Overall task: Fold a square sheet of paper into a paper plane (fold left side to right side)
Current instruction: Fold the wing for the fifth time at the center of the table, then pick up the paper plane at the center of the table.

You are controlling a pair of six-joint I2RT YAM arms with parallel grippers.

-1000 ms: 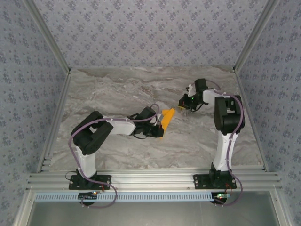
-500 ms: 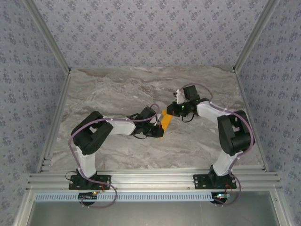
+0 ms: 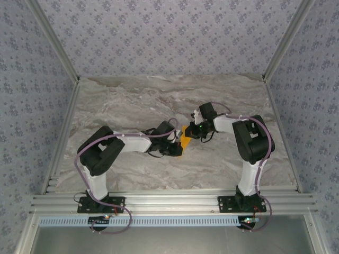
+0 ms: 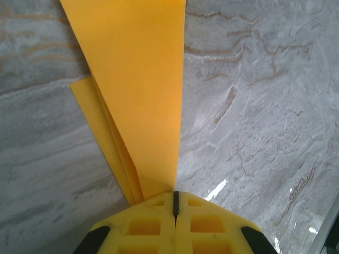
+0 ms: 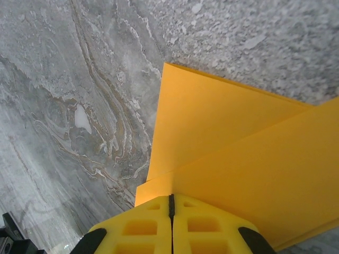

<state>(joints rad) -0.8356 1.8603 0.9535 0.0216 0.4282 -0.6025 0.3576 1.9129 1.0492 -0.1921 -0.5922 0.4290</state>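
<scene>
The orange-yellow square sheet of paper (image 3: 186,137) is folded into a narrow, layered strip near the middle of the marble table. In the left wrist view the paper (image 4: 137,79) rises out of the seam of my left gripper (image 4: 175,194), which is shut on its near end; a lower layer (image 4: 100,132) lies on the table. My right gripper (image 5: 171,197) is shut, its tips at the paper (image 5: 222,137) where two layers overlap. From above, the left gripper (image 3: 179,145) and right gripper (image 3: 194,131) meet at the paper from opposite sides.
The marble table (image 3: 132,103) is bare around the paper. Metal frame posts and patterned walls enclose it on the left, right and back. An aluminium rail (image 3: 169,202) with both arm bases runs along the near edge.
The right arm has swung left from the back right and brought its shut gripper down to the paper. The left gripper has kept its hold and stayed almost still.
</scene>
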